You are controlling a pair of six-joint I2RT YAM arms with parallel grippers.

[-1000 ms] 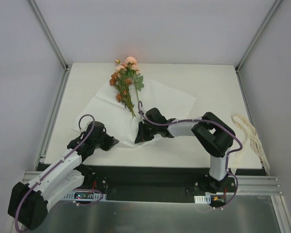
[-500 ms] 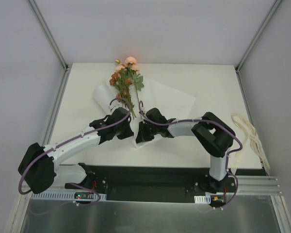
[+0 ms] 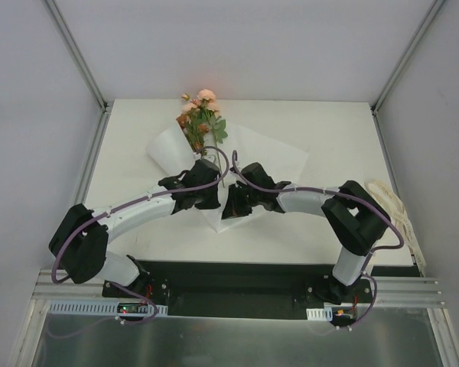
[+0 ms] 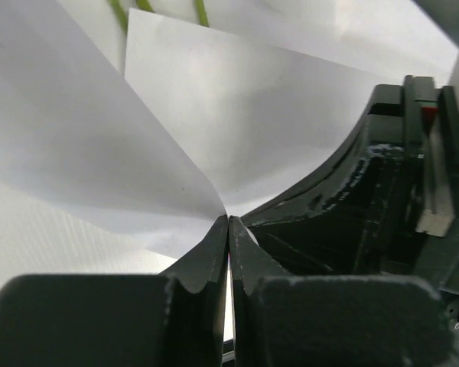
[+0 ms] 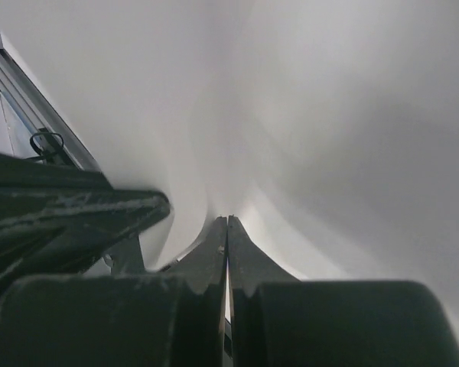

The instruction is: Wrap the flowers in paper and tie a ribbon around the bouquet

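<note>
Wrapping step in hand: paper (image 3: 279, 153) spread under the flowers (image 3: 201, 122), with its near edges lifted, one pinched tight in the left gripper (image 4: 228, 223) and one in the right gripper (image 5: 227, 223). The two meet at the stem ends, blooms beyond the fingertips. Next move, likely: draw the flaps across the stems without dragging them; ribbon (image 3: 394, 208) lies well outboard of the right gripper, not yet used.

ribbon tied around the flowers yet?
No, the ribbon lies loose at the right edge of the table, well apart from the flowers.
</note>
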